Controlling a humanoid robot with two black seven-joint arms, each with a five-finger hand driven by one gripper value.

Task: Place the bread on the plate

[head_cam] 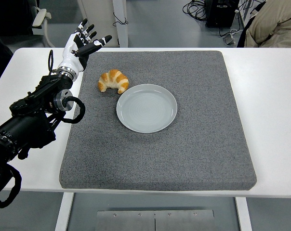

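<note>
A golden croissant (113, 80) lies on the grey mat (184, 154), just touching the upper left rim of the pale grey plate (147, 108). The plate holds nothing. My left hand (84, 44) hovers at the mat's far left corner, up and to the left of the croissant and apart from it. Its fingers (105, 39) are spread and hold nothing. The right arm is out of view.
The mat covers most of the white table (275, 96). A person's beige sleeve (275, 24) shows at the top right. A chair (42, 17) and cables on the floor lie beyond the table's far edge.
</note>
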